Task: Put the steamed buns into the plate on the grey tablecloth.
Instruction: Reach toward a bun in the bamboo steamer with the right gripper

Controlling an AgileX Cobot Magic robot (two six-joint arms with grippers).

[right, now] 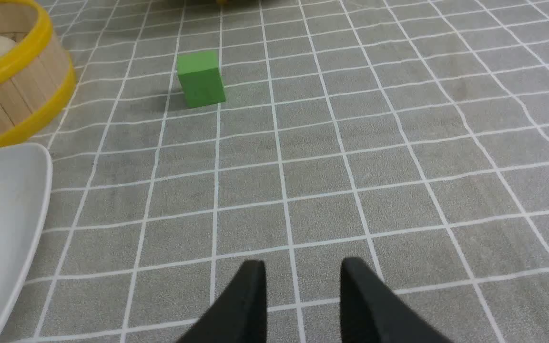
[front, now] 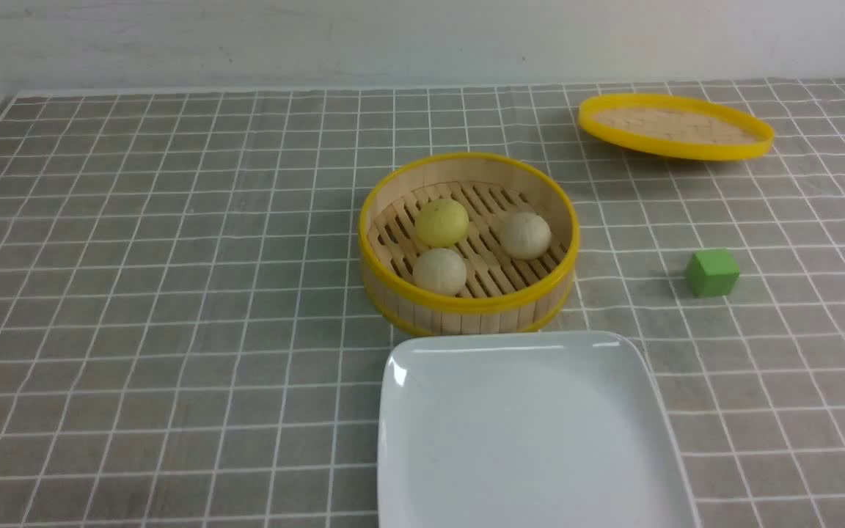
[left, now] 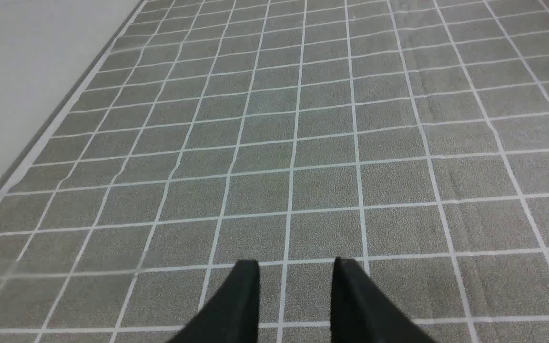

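Front view: the grey tablecloth (front: 136, 293) covers the whole table. A round bamboo steamer (front: 466, 308) with yellow rims stands near the middle, and all three steamed buns lie inside it on the slats. The yellow-green bun (front: 441, 222) is at the back left, one pale bun (front: 525, 235) is to the right, and the other pale bun (front: 439, 271) is at the front left. The white plate (front: 525, 440) sits just in front of the steamer, its far rim close to the steamer's wall, with nothing on it. A green cube (front: 712, 273) stands to the right, and the steamer's lid (front: 675, 126) lies tilted at the far right.

Left wrist view: the left gripper (left: 296, 261) hangs over bare cloth, its black fingers parted with nothing between them.

Right wrist view: the right gripper (right: 303, 261) is likewise released and grasps nothing. The cube stands ahead of it, and the steamer and the plate's corner lie off to one side.
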